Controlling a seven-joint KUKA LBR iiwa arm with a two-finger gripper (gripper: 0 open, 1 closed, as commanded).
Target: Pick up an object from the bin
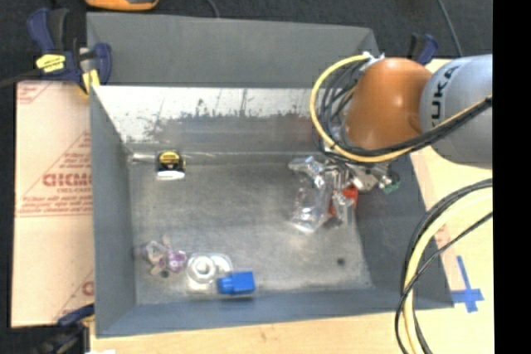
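Observation:
My gripper point(334, 181) is down at the right side of the bin floor, under the arm's orange cover. A crumpled clear plastic thing point(305, 214) lies right at its lower left, touching or overlapping it. A small red piece point(349, 195) shows just to the gripper's right, and a small dark green thing point(390, 186) sits further right against the bin's right wall. Whether anything is gripped is hidden by the arm.
A yellow and black tape measure point(169, 164) lies at the back left of the floor. Along the front left are a clear and purple trinket point(164, 257), a clear round lid-like thing point(205, 269) and a blue block point(236, 284).

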